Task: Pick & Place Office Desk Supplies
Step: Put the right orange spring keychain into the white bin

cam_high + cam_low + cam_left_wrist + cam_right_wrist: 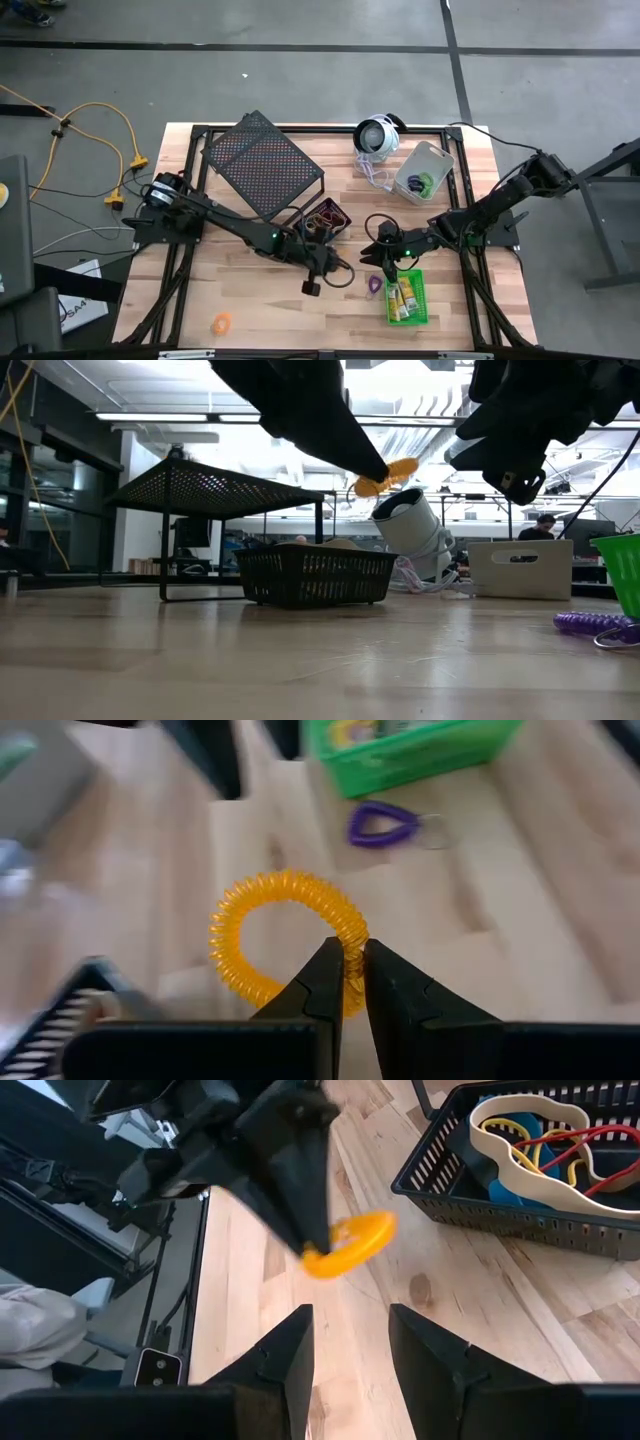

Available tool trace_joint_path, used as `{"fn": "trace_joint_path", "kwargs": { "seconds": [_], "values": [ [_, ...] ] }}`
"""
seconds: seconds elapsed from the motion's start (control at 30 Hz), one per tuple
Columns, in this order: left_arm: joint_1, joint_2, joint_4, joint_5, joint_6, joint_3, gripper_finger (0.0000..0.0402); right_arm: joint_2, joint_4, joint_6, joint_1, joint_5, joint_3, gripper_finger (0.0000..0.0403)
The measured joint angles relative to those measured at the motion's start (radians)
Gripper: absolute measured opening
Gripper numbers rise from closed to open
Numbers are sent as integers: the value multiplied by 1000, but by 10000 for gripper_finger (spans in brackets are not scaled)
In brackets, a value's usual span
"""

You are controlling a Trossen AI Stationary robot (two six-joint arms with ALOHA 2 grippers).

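— Orange coil loop (285,935), pinched between the left gripper (348,975)'s fingers, lifted clear of the table (260,310) at the frame's centre, just beside the black bin (326,217).

— And the right gripper (350,1345)?

— Fingers apart, grasping nothing, hovering above bare table right of centre.

— How far along?

— Partway, I'd judge. The black bin already holds bands; yellow pieces lie in the green one. The purple loop (371,286) lies loose beside it, and another orange loop (221,322) at lower left.
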Motion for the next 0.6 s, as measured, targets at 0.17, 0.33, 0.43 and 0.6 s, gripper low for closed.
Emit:
{"fn": "trace_joint_path", "kwargs": {
  "seconds": [0.17, 0.33, 0.43, 0.6],
  "values": [
    [0, 0, 7, -104, 29, 0, 26, 0, 8, 12, -4, 44, 0, 119],
    [0, 0, 29, -153, 37, 0, 26, 0, 8, 149, -41, 147, 0, 119],
    [0, 0, 47, -154, 73, 0, 26, 0, 8, 167, -70, 134, 0, 119],
    [0, 0, 74, -191, 104, 0, 26, 0, 19, 167, -96, 113, 0, 119]
  ]
}}
